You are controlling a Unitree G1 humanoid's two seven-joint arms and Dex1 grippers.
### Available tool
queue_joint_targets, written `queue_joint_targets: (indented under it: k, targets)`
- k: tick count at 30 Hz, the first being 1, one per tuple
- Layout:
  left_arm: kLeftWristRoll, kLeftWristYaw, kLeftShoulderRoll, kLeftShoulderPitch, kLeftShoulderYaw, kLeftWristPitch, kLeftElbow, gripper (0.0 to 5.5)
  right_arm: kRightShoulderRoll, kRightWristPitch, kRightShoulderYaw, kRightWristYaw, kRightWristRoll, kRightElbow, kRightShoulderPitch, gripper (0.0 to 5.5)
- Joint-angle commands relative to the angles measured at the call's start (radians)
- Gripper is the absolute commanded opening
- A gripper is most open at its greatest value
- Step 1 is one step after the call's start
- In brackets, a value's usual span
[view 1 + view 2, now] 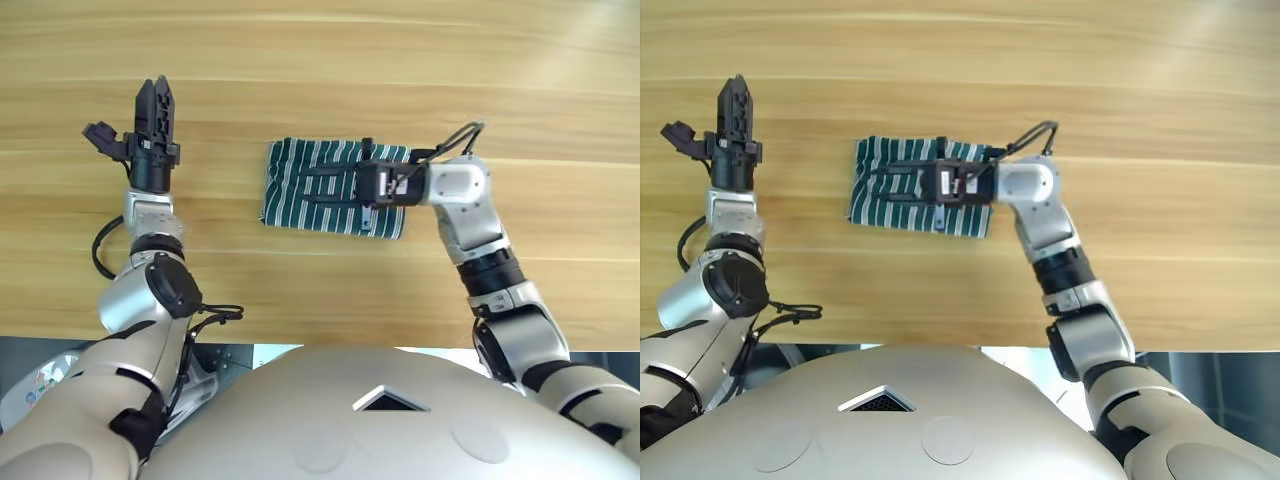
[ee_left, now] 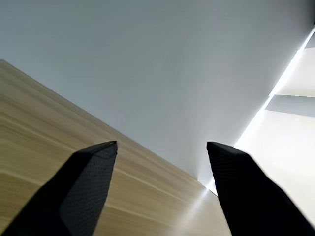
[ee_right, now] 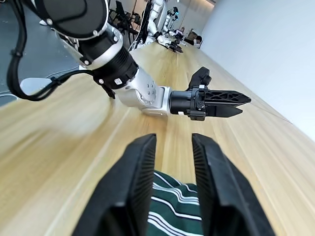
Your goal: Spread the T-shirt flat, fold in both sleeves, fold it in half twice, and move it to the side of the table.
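Observation:
The T-shirt [image 1: 283, 192], green with white stripes, lies folded into a small rectangle at the middle of the wooden table [image 1: 480, 70]. My right gripper [image 1: 308, 187] lies low over the shirt, pointing toward my left side, fingers open and spread across the fabric. In the right wrist view the striped cloth [image 3: 173, 199] shows between the two fingers [image 3: 140, 187]. My left gripper [image 1: 158, 88] stands to the left of the shirt, about two hands' widths away, pointing toward the table's far side. Its fingers [image 2: 93, 167] are open with nothing between them.
Bare wood stretches beyond the shirt and to both sides. The table's near edge [image 1: 330, 343] runs beneath my arms. A black cable [image 1: 455, 140] loops off my right wrist above the shirt's right end.

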Motion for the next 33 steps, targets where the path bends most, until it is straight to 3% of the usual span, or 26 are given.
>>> queue_joint_targets:
  k: [1, 3, 13, 19, 27, 33]
  targets:
    - [0.038, 0.072, -0.041, 0.025, -0.006, -0.002, 0.046, 3.39, 0.045, -0.037, 0.038, -0.127, -0.113, 0.121, -0.079, 0.43]
    - [0.057, 0.105, -0.039, 0.028, -0.009, -0.004, 0.052, 3.39, 0.069, -0.064, 0.054, -0.219, -0.185, 0.237, -0.120, 0.06]
    - [0.098, 0.159, -0.030, 0.055, -0.005, -0.007, 0.053, 3.39, 0.116, -0.128, 0.066, -0.590, -0.363, 0.734, -0.249, 0.06]
    - [0.105, 0.208, -0.023, 0.052, 0.010, -0.005, 0.059, 3.39, 0.073, 0.069, 0.089, -0.923, -0.482, 1.041, -0.329, 0.06]
    - [0.096, 0.257, -0.014, 0.071, 0.045, -0.019, 0.063, 3.39, -0.294, 0.361, -0.289, -1.205, -0.248, 1.145, -0.199, 0.06]
    - [0.098, 0.289, -0.003, 0.079, 0.061, -0.030, 0.062, 3.39, -0.410, 0.371, -0.443, -1.210, -0.191, 1.135, -0.116, 0.06]
